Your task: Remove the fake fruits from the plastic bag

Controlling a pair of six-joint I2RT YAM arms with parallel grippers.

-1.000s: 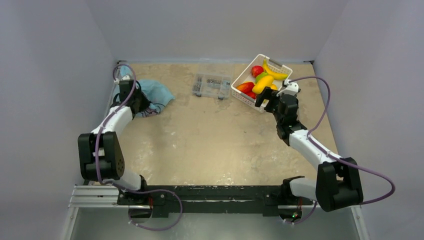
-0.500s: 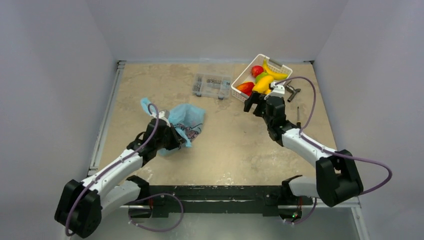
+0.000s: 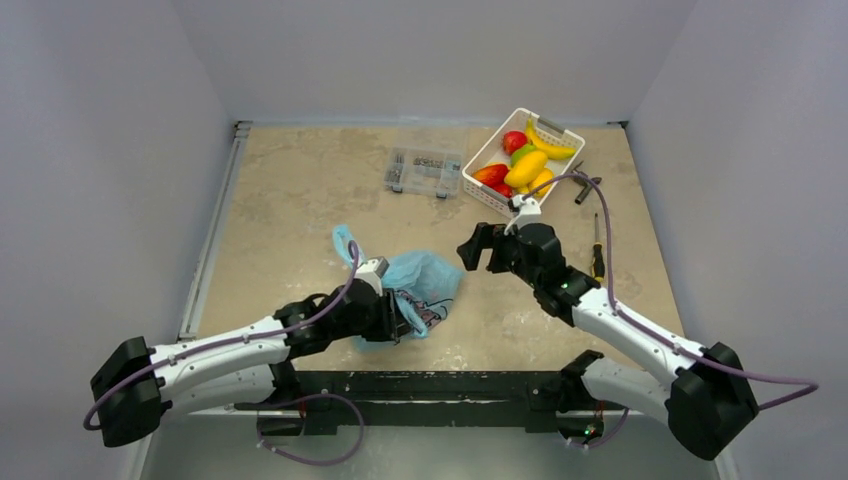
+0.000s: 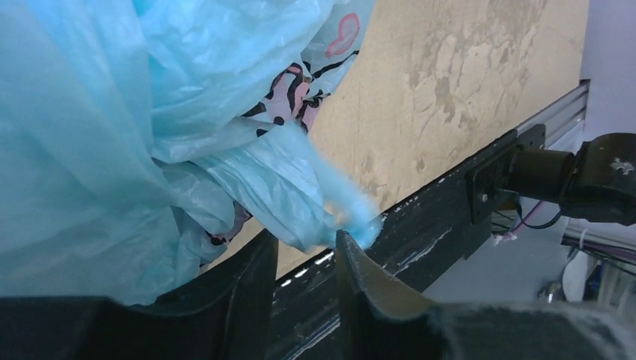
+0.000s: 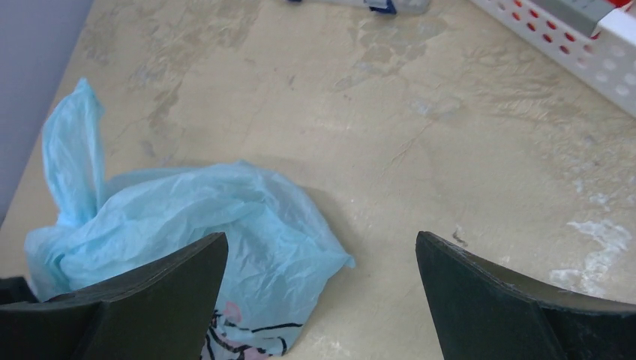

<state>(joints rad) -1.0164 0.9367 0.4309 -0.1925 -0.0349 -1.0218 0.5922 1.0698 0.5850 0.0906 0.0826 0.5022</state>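
My left pincer [image 4: 304,247] pinches a fold of the light blue plastic bag [image 3: 425,275], anchoring it near the front edge of the table [image 3: 330,200], while my right pincer [image 5: 321,238] hovers spread beside it, seemingly to grasp the bag.

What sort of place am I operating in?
Probably a robot lab test cell: plain grey walls box in a worn beige table holding a white basket of plastic fruit and a clear parts organizer.
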